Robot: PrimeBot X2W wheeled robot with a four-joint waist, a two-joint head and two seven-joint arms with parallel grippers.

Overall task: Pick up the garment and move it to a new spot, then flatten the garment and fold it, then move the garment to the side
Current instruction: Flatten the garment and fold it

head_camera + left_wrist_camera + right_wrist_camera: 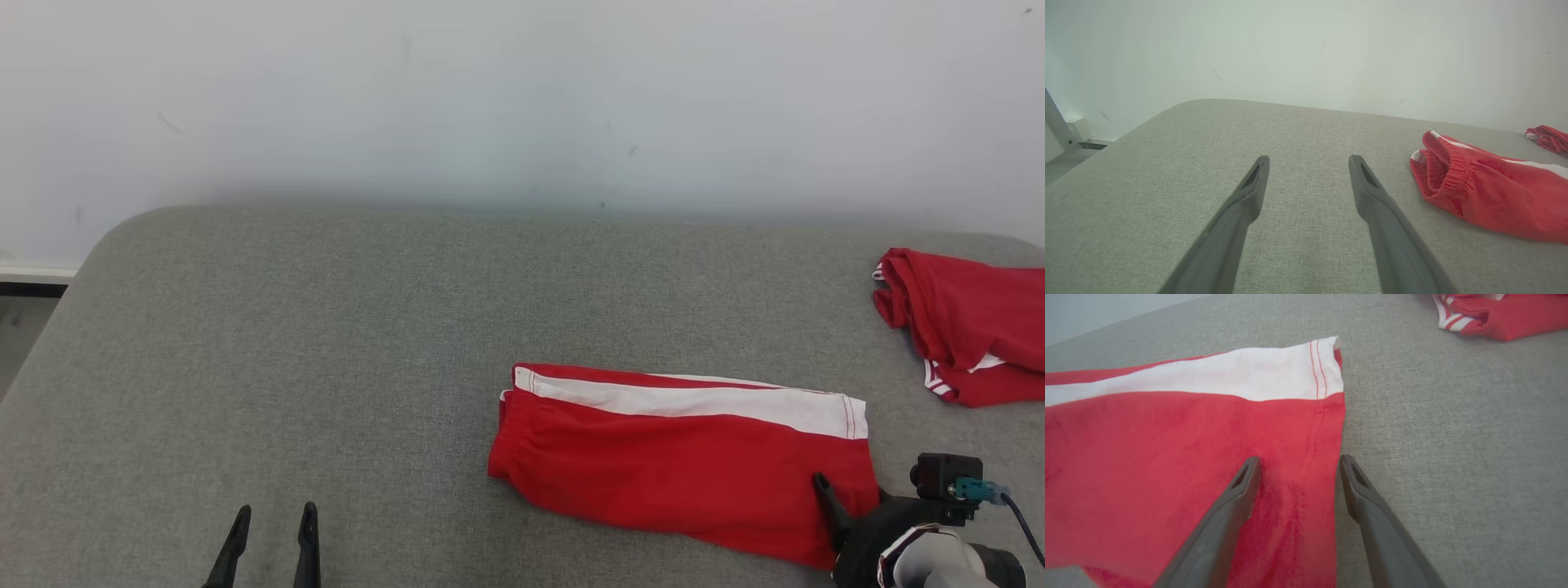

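The garment (678,457) is a pair of red shorts with a white side stripe, lying folded lengthwise and flat on the grey cushion (326,343), right of centre. My right gripper (851,490) stands open at the hem end, its fingers straddling the hem edge: the left fingertip (1251,465) rests over the red cloth (1167,449), the right one over bare cushion. Nothing is pinched between them. My left gripper (276,510) is open over bare cushion at the lower left, well away from the shorts. In the left wrist view the left gripper (1309,157) points past the elastic waistband (1447,171).
A second red garment with white trim (971,327) lies crumpled at the far right edge of the cushion, also seen as a red heap (1498,314) beyond the hem. A pale wall (522,98) backs the cushion. The cushion's left edge drops to the floor (20,327).
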